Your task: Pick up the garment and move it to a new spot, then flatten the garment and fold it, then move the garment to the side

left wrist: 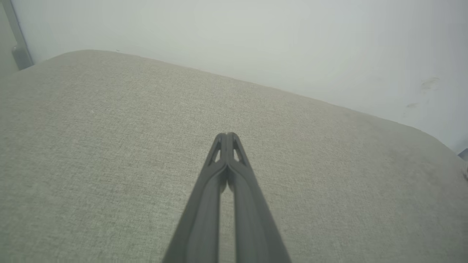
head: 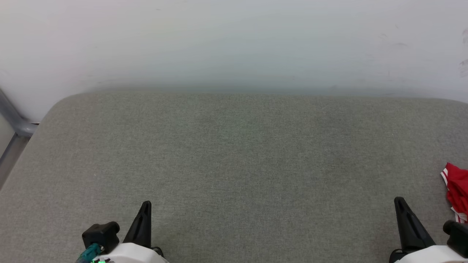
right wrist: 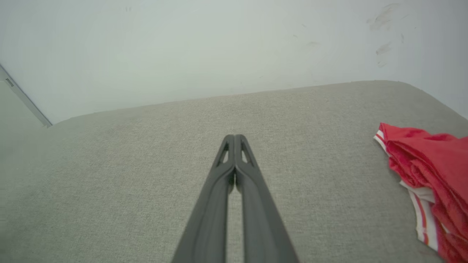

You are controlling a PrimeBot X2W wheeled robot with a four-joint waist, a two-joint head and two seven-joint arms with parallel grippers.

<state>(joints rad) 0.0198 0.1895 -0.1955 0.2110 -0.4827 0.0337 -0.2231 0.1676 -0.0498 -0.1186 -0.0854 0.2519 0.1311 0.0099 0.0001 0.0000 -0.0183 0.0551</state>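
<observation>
Near edge first: left gripper (left wrist: 227, 136) and right gripper (right wrist: 234, 137), slim dark fingers pressed together, nothing between them. At the cushion's (head: 234, 153) right edge the soft red jersey (right wrist: 431, 164) lies crumpled, white striped trim showing. Coarse grey weave runs wide to the rounded far edge and the white wall (head: 234, 44).

Light: soft, even, bright | Shadow: faint band at base of plain white wall (head: 234, 44) | Wrist views: hazy, edges bowed

The left gripper (head: 146, 204) and right gripper (head: 399, 201) point forward, well apart, fingers (left wrist: 204, 212) pressed together tip to tip.
</observation>
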